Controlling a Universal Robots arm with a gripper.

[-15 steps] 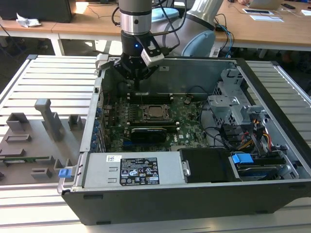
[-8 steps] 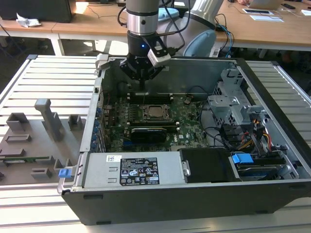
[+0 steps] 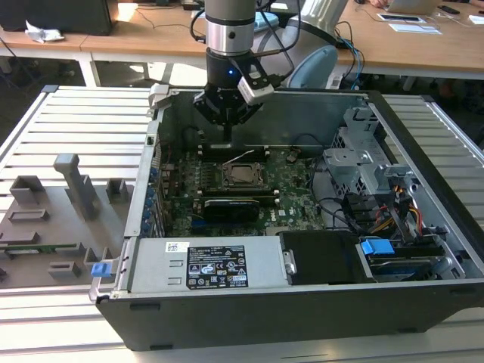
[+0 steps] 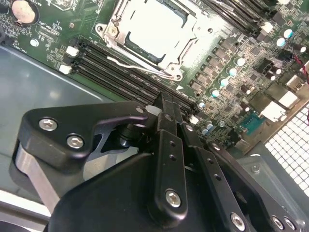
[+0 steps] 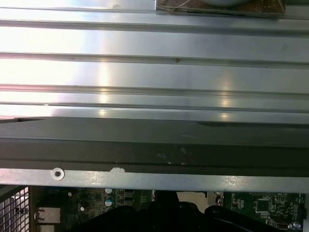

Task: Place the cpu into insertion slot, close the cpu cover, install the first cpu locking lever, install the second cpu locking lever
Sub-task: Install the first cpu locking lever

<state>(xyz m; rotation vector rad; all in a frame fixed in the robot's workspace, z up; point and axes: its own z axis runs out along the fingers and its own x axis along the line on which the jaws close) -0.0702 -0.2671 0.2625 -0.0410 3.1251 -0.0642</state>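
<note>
The cpu (image 3: 243, 175) lies flat in the insertion slot (image 3: 226, 181) on the green motherboard inside the open computer case. In the second wrist view its pale metal top (image 4: 154, 26) shows through the window of the cpu cover (image 4: 194, 39), which lies down over it. A thin silver locking lever (image 4: 137, 66) runs along the socket's edge; in the exterior view a lever (image 3: 243, 156) angles up from the socket. My gripper (image 3: 227, 141) hangs just behind the socket, a little above the board, its black fingers (image 4: 163, 104) together and holding nothing.
Black memory slots (image 4: 116, 63) lie between gripper and socket. The case's back wall (image 5: 154, 145) stands close behind the gripper. A labelled power supply (image 3: 215, 265) fills the case front, and a drive cage (image 3: 355, 162) with cables sits at the exterior view's right. A grey fixture plate (image 3: 45, 219) lies outside at the left.
</note>
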